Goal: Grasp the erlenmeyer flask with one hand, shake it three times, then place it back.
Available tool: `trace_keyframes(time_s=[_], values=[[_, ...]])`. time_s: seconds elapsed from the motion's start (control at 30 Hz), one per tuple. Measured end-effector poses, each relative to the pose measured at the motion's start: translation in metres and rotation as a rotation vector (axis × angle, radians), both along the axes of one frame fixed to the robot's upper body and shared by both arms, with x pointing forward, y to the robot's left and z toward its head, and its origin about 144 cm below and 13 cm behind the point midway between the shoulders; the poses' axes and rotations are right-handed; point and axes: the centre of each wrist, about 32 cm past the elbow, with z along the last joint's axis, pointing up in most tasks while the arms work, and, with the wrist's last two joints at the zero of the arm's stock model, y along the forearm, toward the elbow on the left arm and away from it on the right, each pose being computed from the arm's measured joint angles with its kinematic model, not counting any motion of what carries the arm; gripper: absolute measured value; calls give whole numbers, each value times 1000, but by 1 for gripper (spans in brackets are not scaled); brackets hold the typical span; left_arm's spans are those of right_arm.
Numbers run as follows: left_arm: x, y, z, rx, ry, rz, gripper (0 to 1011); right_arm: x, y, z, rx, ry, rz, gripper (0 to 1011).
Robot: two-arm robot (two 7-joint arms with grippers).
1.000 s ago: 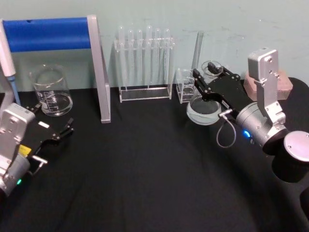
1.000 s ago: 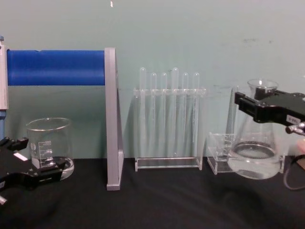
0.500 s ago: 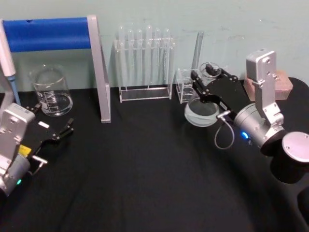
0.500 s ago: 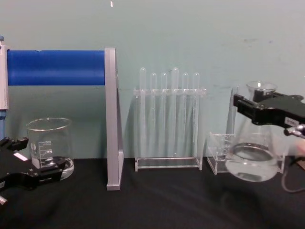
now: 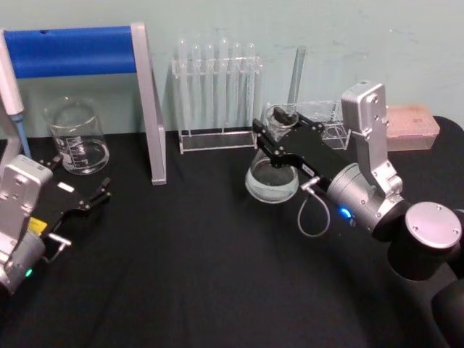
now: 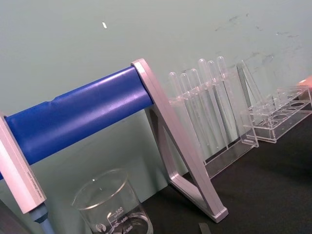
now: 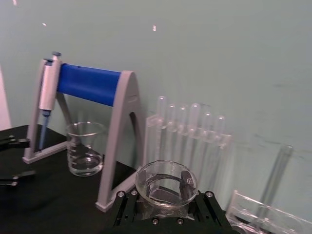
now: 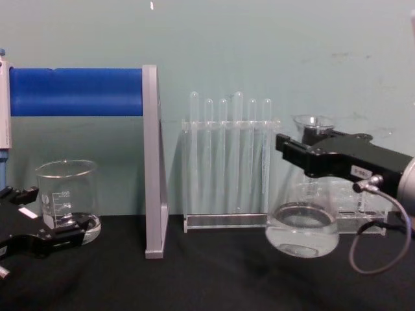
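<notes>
Chest view: we note the erlenmeyer flask [image 8: 302,230] upright, with a little liquid in its base, apparently lifted off the black table [image 8: 207,278], in front of the right end of the test tube rack [image 8: 227,162]. The right gripper [image 8: 306,150] is clenched round its neck. The left gripper [image 8: 35,220] rests low beside the beaker [image 8: 65,191], fingers spread.
</notes>
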Motion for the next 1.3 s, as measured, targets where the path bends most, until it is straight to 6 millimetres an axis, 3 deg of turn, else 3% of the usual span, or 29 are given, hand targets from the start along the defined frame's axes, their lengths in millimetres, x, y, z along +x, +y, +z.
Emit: trace_keyframes(time_s=[0.7,1.3], values=[[0,0,0,0,0,0,1001,-4,10,-3,4,19,73,446],[0,0,0,0,0,0,1001,-3,10,-28,-7,40,107,446]])
